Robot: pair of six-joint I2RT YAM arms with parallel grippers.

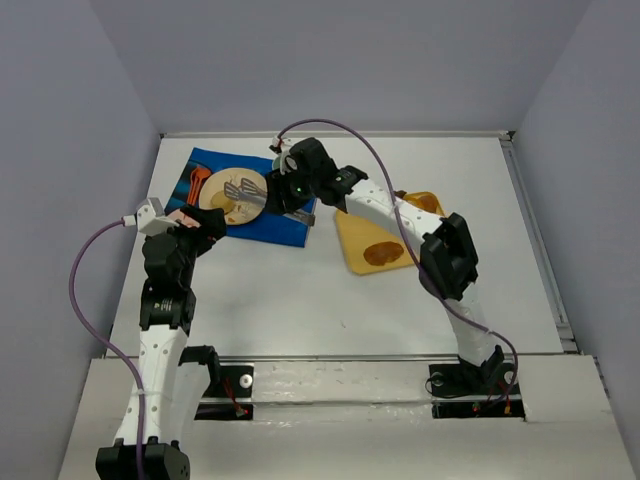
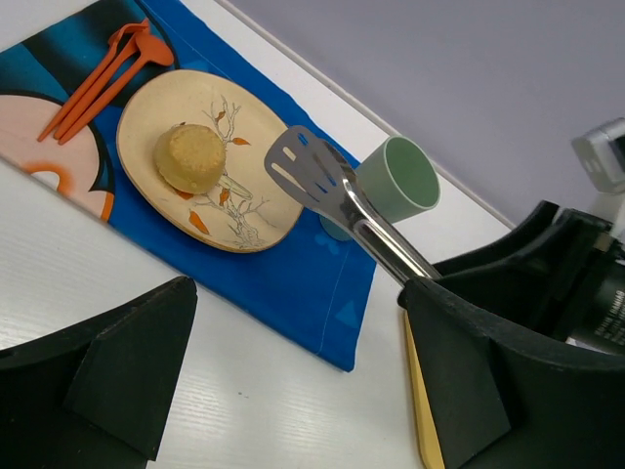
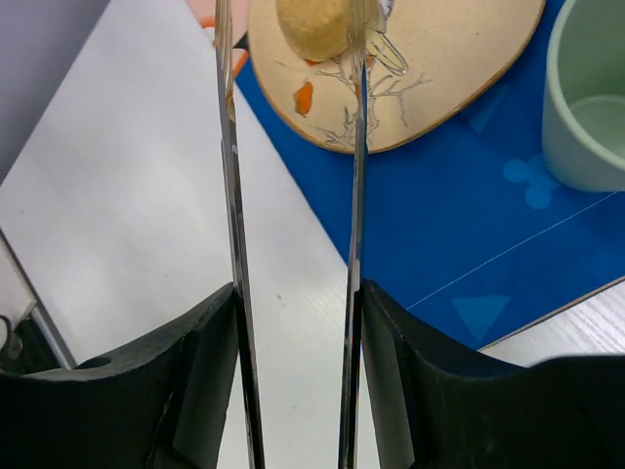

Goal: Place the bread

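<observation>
Right wrist shows right end effector (image 3: 298, 327) gripping parted tongs (image 3: 231, 195) near the bread (image 3: 311, 24).

I count one bun (image 2: 190, 156), one plate (image 2: 264, 200), one green cup (image 2: 395, 186), one blue mat (image 2: 293, 283), one pair of steel tongs (image 2: 332, 195), two flat brown pieces (image 1: 382, 253).

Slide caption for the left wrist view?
Bun on the tree-patterned plate, metal tongs beside it, green cup and orange cutlery on the blue mat.

White table (image 1: 300, 300), pale lilac-grey walls (image 1: 340, 60) on 3 sides, even light
</observation>
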